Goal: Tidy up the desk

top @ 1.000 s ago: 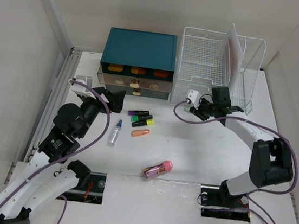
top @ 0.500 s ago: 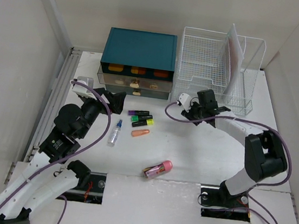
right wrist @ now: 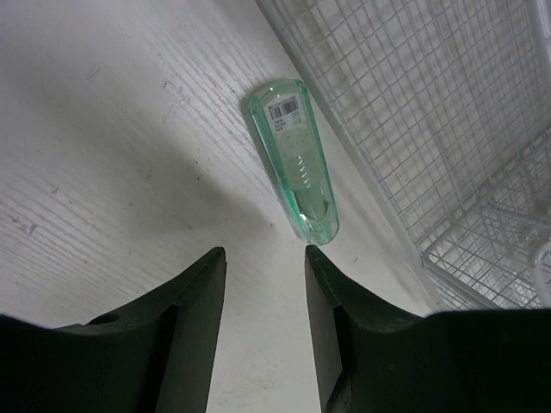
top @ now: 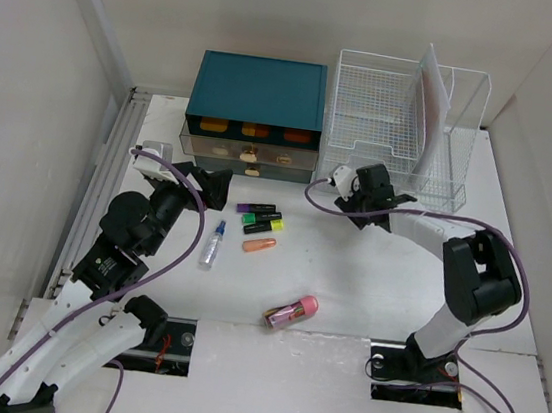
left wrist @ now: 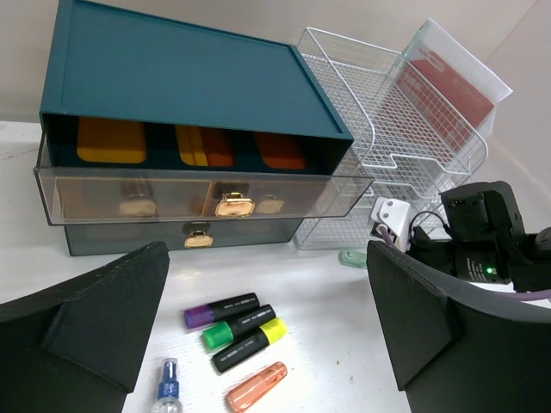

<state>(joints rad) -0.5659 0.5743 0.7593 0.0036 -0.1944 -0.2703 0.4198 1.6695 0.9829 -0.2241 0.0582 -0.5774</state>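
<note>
The white desk (top: pixel 368 278) carries three highlighters, purple (top: pixel 256 208), green (top: pixel 259 219) and yellow (top: pixel 264 227), with an orange cap-shaped piece (top: pixel 259 245) below them, a small spray bottle (top: pixel 213 243) and a pink case (top: pixel 291 310). A clear green piece (right wrist: pixel 295 163) lies against the wire rack's foot. My right gripper (right wrist: pixel 263 249) is open, low over the desk, its right fingertip just short of that piece and nothing between the fingers. My left gripper (left wrist: pixel 267 249) hangs wide open above the highlighters (left wrist: pixel 237 325), holding nothing.
The teal drawer box (top: pixel 256 103) stands at the back, its clear middle drawer (left wrist: pixel 198 194) pulled out. The white wire rack (top: pixel 390 100) beside it holds an upright folder (top: pixel 433 95). Walls close in left and right.
My right arm has lowered and turned its gripper in front of the wire rack, its jaws widening slightly. The left arm has not moved.
</note>
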